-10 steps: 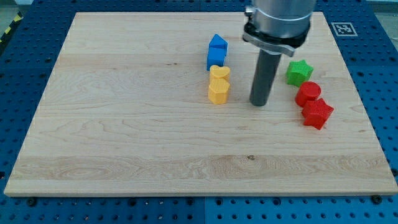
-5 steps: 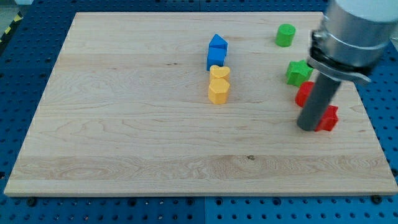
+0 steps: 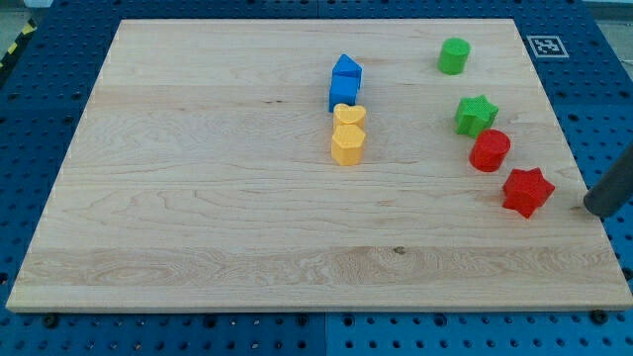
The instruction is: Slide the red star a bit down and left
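The red star [image 3: 526, 191] lies on the wooden board [image 3: 198, 198] near its right edge. My tip [image 3: 598, 210] is at the view's right edge, to the right of the red star and slightly lower, with a gap between them. A red cylinder [image 3: 490, 150] stands just up and left of the star. A green star [image 3: 476, 115] sits above the cylinder.
A green cylinder [image 3: 454, 55] stands near the board's top right. Two blue blocks [image 3: 344, 82] and two yellow blocks [image 3: 347, 134] form a column at the upper middle. The board's right edge is close to my tip.
My rod moved from the board's middle rightward past the red blocks to the right edge. The red star has shifted a little to the right and down.
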You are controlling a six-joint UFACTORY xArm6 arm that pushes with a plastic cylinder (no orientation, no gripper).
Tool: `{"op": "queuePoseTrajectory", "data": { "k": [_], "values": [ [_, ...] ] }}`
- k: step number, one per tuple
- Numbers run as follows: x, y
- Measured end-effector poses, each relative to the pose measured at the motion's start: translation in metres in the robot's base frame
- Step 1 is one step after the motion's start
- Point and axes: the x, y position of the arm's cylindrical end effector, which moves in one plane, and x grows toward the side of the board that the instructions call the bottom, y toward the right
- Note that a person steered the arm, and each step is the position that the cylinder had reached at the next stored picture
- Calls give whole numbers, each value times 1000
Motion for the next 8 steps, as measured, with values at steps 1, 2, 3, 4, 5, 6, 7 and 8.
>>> {"op": "queuePoseTrajectory", "data": {
  "k": [1,2,3,4,5,6,7,8],
  "values": [
    [0,-10],
    [0,-18],
    [0,-27],
    [0,-39],
    [0,-50],
    [0,-59],
    [0,-43],
    [-26,6]
  ]
}}
